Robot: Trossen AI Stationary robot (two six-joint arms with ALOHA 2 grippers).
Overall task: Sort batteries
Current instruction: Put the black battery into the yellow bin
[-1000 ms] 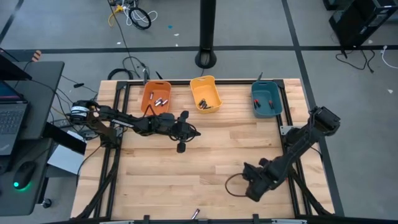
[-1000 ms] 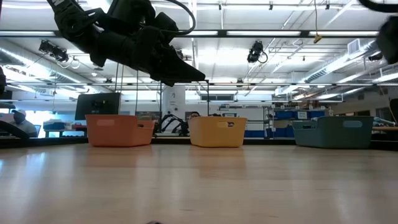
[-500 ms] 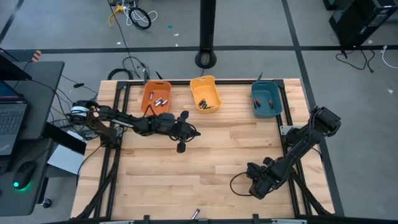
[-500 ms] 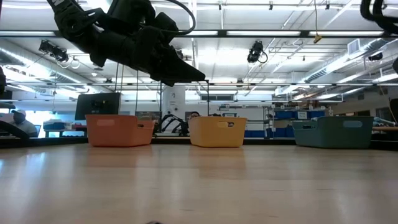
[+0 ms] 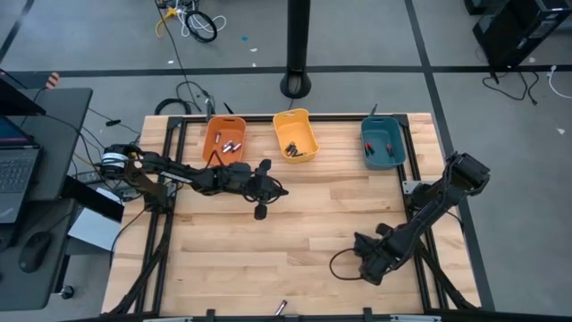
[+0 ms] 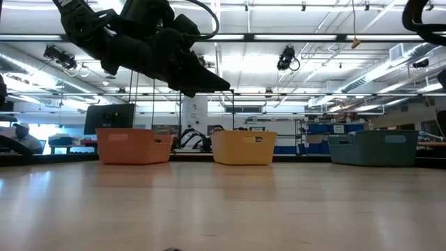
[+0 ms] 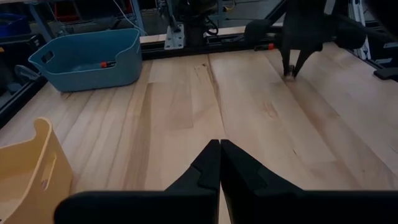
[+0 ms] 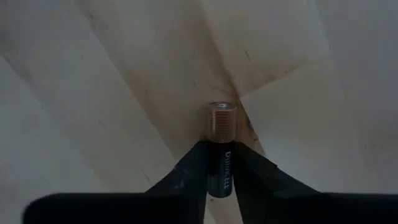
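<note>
while the right gripper [image 8: 222, 171] works low at the near right of the table [image 5: 295, 224], you see in its wrist view that its fingers [image 8: 186, 171] pinch a battery [image 8: 222, 152] by the dark body, with the copper end sticking out ahead over the wood. expect a small, rigid, smooth metal cylinder, light but dense for its size; it will roll if released on its side and can slide lengthwise out of a light pinch. hold it across the middle of the body, as here, not at the end cap.

the left gripper [image 7: 220, 165] hangs above the table in front of the orange bin [image 5: 224, 141] and yellow bin [image 5: 296, 136], fingers pressed together on nothing. sorted cells lie in those bins and in the teal bin [image 5: 383, 143]; one more small object [image 5: 281, 308] at the near edge may be a battery, but you cannot tell.

from above, the arm hides the held battery. the low view shows no cell, and whether the battery rests on the wood or is lifted is unclear.
</note>
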